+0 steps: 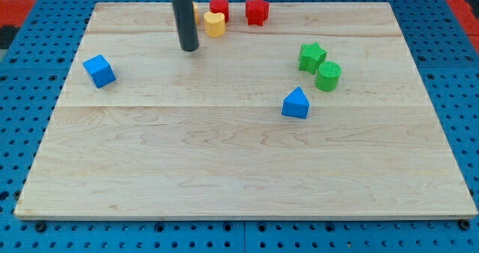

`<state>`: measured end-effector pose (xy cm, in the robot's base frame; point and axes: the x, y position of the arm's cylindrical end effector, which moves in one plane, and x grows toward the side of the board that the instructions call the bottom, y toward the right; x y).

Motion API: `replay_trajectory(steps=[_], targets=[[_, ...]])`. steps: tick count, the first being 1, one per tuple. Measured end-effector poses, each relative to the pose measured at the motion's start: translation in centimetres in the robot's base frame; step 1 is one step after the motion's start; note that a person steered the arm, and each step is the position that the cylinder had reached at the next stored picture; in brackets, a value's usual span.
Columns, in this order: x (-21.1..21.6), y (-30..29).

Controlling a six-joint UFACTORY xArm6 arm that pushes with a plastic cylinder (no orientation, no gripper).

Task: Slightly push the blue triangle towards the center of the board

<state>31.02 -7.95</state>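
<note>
The blue triangle (296, 103) lies on the wooden board (239, 163), right of the middle. My tip (189, 48) is near the view's top, well to the upper left of the blue triangle and apart from it. It stands just left of a yellow heart-shaped block (215, 25).
A blue cube (99, 70) lies at the view's left. A green star (311, 57) and a green cylinder (328, 75) sit just above right of the triangle. A red cylinder (219, 7) and a red star (257, 10) are at the top edge. A yellow block (195, 12) shows partly behind the rod.
</note>
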Motion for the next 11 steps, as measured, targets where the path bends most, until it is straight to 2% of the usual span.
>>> replay_trajectory(steps=[2, 3, 5, 6, 9, 11], targets=[[0.0, 2.2], [0.5, 7.3], [7.1, 14.7], [10.0, 15.2], [14.6, 22.3], [15.5, 9.3]])
